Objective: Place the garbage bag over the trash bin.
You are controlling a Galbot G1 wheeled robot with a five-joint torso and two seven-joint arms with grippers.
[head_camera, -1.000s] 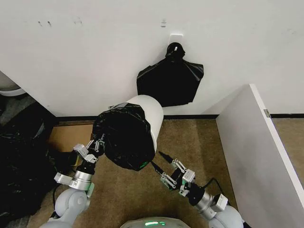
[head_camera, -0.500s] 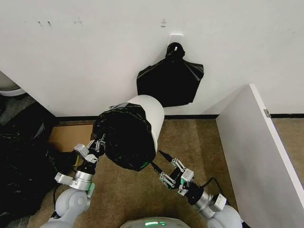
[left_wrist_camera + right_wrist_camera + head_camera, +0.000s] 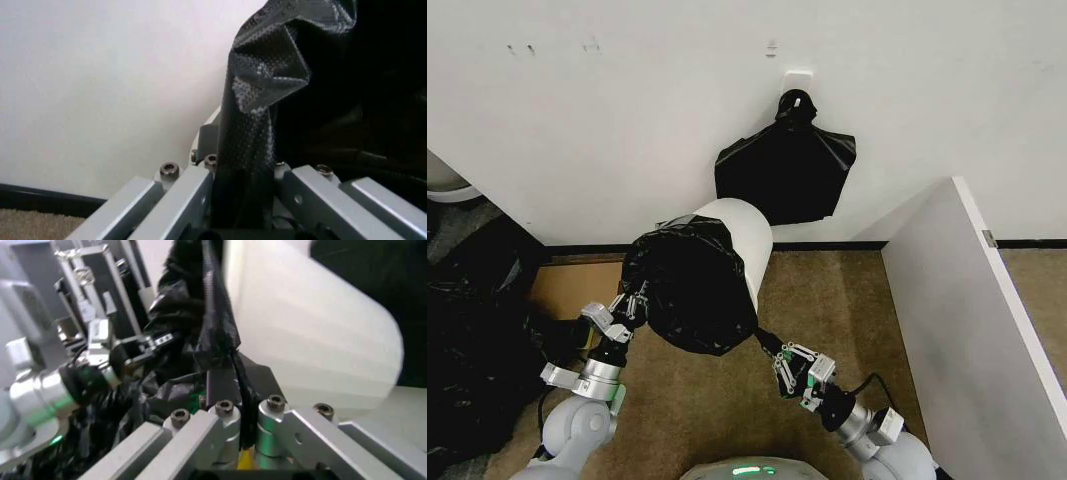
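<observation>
The garbage bag (image 3: 689, 292), thin, glossy and softly wrinkled, was stretched over the mouth of the trash bin (image 3: 745, 238), a smooth round white bucket held tilted above the brown carpet (image 3: 727, 420). The left gripper (image 3: 632, 300) was at the bag's left edge, its metal fingers (image 3: 180, 200) closed on a fold of dimpled black film. The right gripper (image 3: 774, 352) sat at the bag's lower right edge, fingers (image 3: 200, 435) pinched shut on a twisted strand of the plastic. The bin's rim and inside were hidden under the bag.
</observation>
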